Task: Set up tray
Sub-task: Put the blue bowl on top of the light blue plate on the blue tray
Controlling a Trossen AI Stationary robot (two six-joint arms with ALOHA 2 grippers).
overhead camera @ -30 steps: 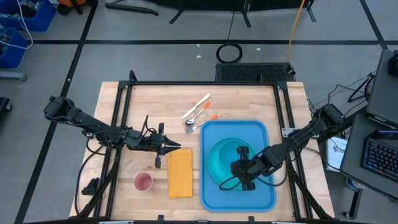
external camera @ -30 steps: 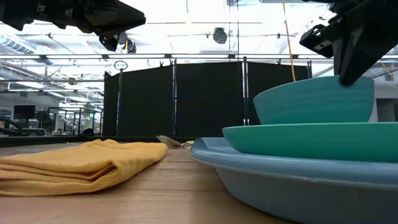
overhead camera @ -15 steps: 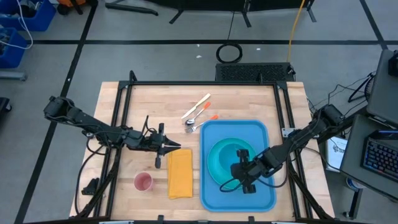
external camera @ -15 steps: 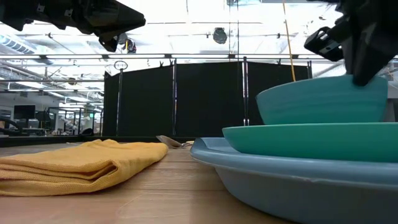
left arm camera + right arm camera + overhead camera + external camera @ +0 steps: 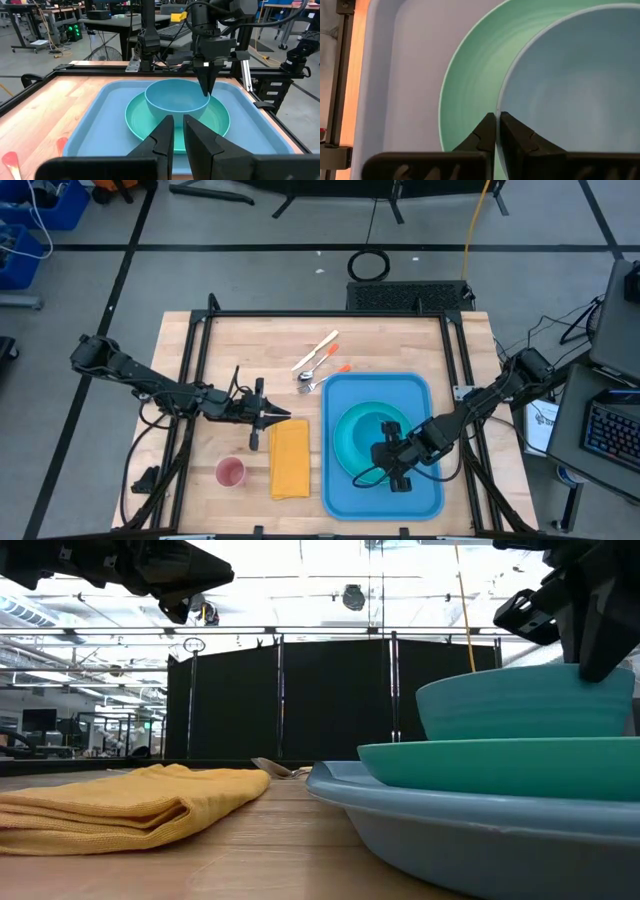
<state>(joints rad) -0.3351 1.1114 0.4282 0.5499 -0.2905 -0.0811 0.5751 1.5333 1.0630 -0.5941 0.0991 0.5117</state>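
- Wooden tabletop (image 5: 220, 350) is carrying everything you are working with, and the room's grey floor is showing around it
- Far left on the table, the pink cup (image 5: 231, 472) is standing off the tray, so you are looking at a job only partly done
- Just right of the cup, the yellow napkin (image 5: 289, 458) is lying beside the tray, with the left gripper (image 5: 282, 417) hovering near its far end, fingers nearly together and holding nothing
- Cutlery (image 5: 318, 361) is waiting beyond the tray's far left corner
- The tray (image 5: 350, 496) is sitting right of centre, its long axis running from the near edge toward the far edge
- On it, the plate (image 5: 347, 437) is bearing the bowl (image 5: 176, 98); the right gripper (image 5: 497, 118) is pinching the bowl's rim, fingers almost closed
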